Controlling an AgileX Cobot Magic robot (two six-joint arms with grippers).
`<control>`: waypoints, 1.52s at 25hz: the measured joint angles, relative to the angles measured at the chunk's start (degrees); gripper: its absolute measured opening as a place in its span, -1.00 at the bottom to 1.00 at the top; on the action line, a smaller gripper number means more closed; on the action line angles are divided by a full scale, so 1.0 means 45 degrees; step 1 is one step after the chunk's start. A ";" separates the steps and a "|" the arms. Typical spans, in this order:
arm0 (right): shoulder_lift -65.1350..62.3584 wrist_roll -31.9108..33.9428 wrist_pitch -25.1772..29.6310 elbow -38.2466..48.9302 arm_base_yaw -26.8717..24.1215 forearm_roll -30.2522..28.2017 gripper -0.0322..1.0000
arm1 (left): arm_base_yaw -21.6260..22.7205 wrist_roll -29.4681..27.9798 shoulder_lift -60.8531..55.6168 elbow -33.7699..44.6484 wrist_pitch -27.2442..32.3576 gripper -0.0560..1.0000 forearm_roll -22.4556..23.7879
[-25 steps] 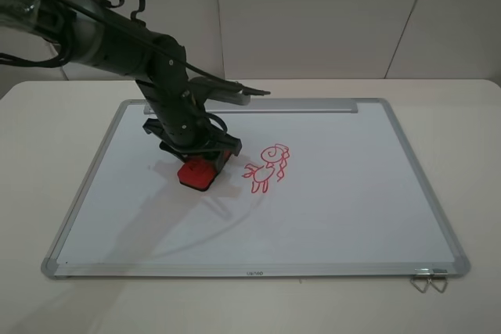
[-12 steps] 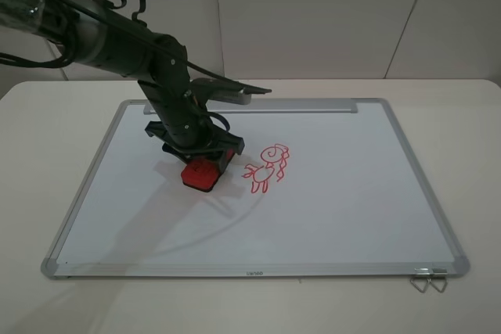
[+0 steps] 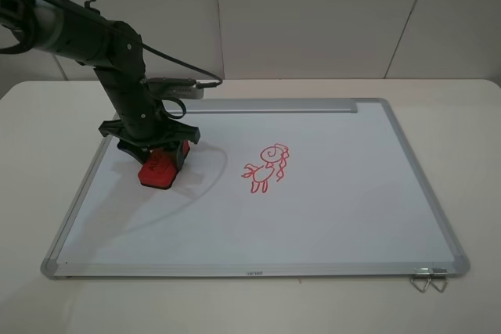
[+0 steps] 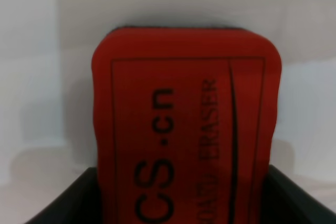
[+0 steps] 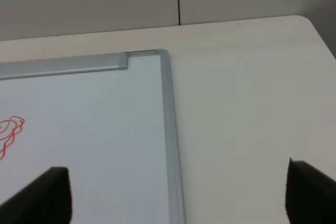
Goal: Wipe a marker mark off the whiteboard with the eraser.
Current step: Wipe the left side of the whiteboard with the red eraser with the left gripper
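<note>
Whiteboard (image 3: 337, 201) with a silver frame, grey corner caps and a metal tray strip (image 3: 274, 105) along its far edge lies flat on a pale bench (image 3: 462, 107), seen from a high camera. On the board's left part, close to the left frame edge, the left end effector (image 3: 159, 160) of a dark arm grips a small eraser (image 3: 159, 171) from both sides, and the eraser rests on the white surface.

The eraser is a bright red rectangular block with rounded corners and a thin black layer along its underside. In the left wrist view it (image 4: 186, 124) fills most of the picture. Its top carries a thin dark outline and dark lettering, of which "CS.cn" and part of "ERASER" can be read; the rest is cut off. Black fingers (image 4: 58, 205) close against its two long sides.

Near the middle of the board, well apart from the eraser and to its right, is a red doodle (image 3: 267, 166) in thin line, with a spiral curly head, small side arms and looped legs.

The right wrist view shows the right end effector (image 5: 176, 198) spread wide with nothing between its dark fingertips (image 5: 47, 198), above the board's far right corner and bare bench. An edge of the red doodle (image 5: 10, 132) shows there. A small wire clip (image 3: 429, 281) sits at the board's near right corner.
</note>
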 joint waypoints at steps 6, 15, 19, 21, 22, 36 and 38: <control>0.0000 0.0000 0.0000 0.0000 0.0000 0.0000 0.47 | 0.0607 -0.0020 -0.0166 0.0164 0.0158 0.18 0.0313; 0.0000 0.0000 0.0000 0.0000 0.0000 0.0000 0.47 | -0.0121 0.0128 -0.0178 0.0188 0.0021 0.18 0.0969; 0.0000 0.0000 0.0000 0.0000 0.0000 0.0000 0.47 | -0.0996 0.0291 -0.0178 0.0209 -0.0199 0.18 0.0807; 0.0000 0.0000 0.0000 0.0000 0.0000 0.0000 0.47 | -0.1484 0.0327 -0.0165 0.0221 -0.0370 0.18 0.0652; 0.0000 0.0000 0.0000 0.0000 0.0000 0.0000 0.47 | -0.1674 0.0338 -0.0114 0.0221 -0.0433 0.18 0.0586; 0.0000 0.0000 0.0000 0.0000 0.0000 0.0000 0.47 | -0.2883 0.0420 0.0247 -0.0029 -0.0599 0.18 0.0163; 0.0000 0.0000 0.0000 0.0000 0.0000 0.0000 0.47 | -0.2792 0.0420 0.0263 -0.0074 -0.0559 0.18 0.0068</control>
